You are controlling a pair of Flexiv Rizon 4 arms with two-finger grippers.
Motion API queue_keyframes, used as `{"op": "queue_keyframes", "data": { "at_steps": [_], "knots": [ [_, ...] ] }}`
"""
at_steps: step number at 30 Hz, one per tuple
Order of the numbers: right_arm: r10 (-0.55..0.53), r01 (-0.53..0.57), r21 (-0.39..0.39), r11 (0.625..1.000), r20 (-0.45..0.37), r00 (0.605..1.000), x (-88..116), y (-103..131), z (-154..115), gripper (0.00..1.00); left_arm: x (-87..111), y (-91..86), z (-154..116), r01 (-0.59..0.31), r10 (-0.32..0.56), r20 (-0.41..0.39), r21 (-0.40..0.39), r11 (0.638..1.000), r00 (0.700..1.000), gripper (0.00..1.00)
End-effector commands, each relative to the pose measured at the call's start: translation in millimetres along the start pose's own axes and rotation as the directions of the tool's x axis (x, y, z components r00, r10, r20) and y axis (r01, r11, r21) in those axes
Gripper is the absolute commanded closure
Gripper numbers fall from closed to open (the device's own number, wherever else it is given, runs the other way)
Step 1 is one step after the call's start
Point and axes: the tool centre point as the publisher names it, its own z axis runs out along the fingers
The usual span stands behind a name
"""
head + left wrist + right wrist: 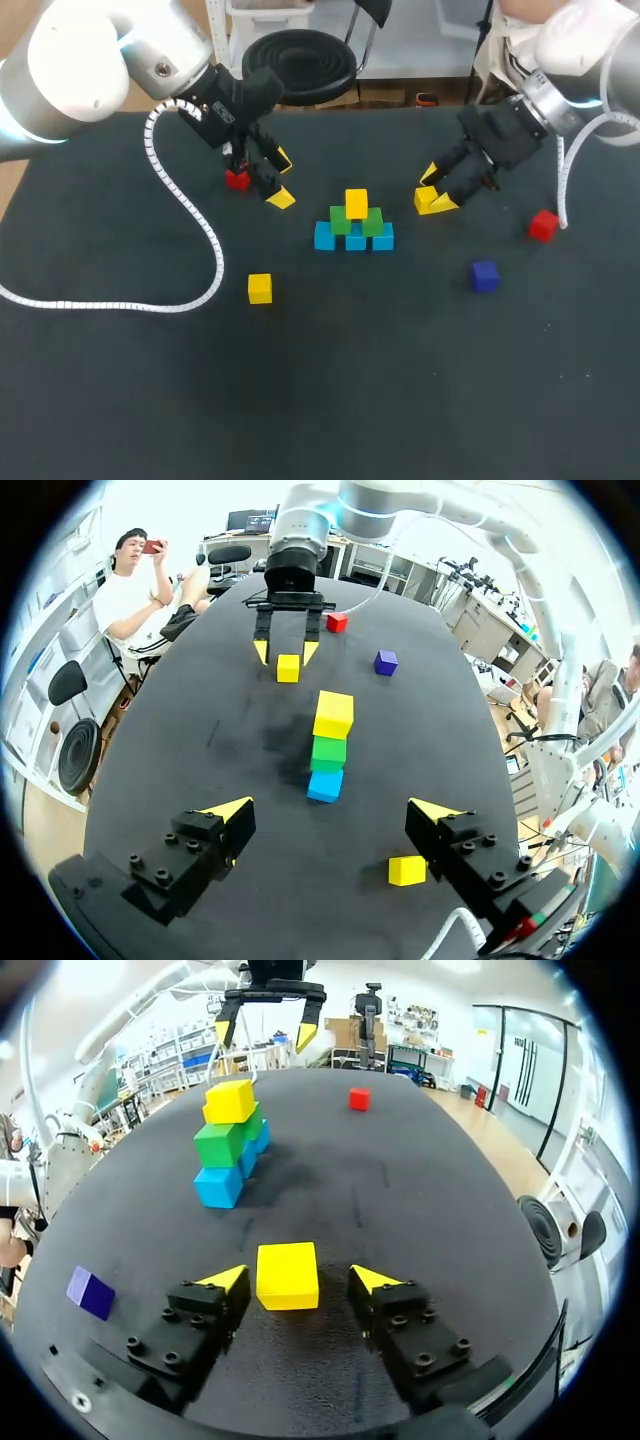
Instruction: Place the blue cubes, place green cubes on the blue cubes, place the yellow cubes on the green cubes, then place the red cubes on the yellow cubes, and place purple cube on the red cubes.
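Matt black table under soft, even light

The table (120,400) is black across its whole top, with a faintly mottled finish. A darker, smudged patch lies on it ahead of the right claw (297,1276), and a similar one lies ahead of the left claw (332,807). The surface looks paler towards its far edge.

Black table (420,400), dark matte top, far edge showing at the back of the head view
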Motion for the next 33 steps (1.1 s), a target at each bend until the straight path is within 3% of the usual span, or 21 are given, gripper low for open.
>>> {"op": "queue_keyframes", "data": {
  "at_steps": [1, 3, 5, 8, 13, 26, 33],
  "knots": [
    [-0.004, 0.004, 0.026, 1.000, -0.006, 1.000, -3, 4, 0, 0.42, 0.6, 0.3, 0, -0.002, 0.002, 0.001, 0.000, 1.000, 1.000, 0.00],
    [-0.006, 0.006, 0.024, 1.000, -0.010, 1.000, -3, 4, 0, 0.45, 0.6, 0.3, 0, -0.002, 0.002, 0.001, 0.000, 1.000, 1.000, 0.00],
    [-0.007, 0.007, 0.022, 1.000, -0.011, 1.000, -3, 4, 1, 0.56, 0.6, 0.3, 0, -0.002, 0.002, 0.001, 0.000, 1.000, 1.000, 0.00],
    [-0.010, 0.010, 0.020, 1.000, -0.013, 1.000, -5, 5, 1, 1.00, 0.6, 0.3, 0, -0.002, 0.002, 0.001, 0.000, 1.000, 1.000, 0.00],
    [-0.021, 0.021, 0.025, 0.999, -0.019, 1.000, -8, 10, -6, 1.00, 0.6, 0.3, 0, -0.002, 0.002, 0.001, 0.000, 1.000, 1.000, 0.00],
    [-0.107, 0.107, 0.030, 0.994, -0.017, 0.994, -42, 20, -33, 1.00, 0.6, 0.3, 0, -0.002, 0.002, 0.001, 0.000, 1.000, 1.000, 0.00],
    [-0.107, 0.107, 0.030, 0.994, -0.017, 0.994, -42, 20, -33, 1.00, 0.6, 0.3, 0, -0.002, 0.002, 0.001, 0.000, 1.000, 1.000, 0.00]
  ]
}}
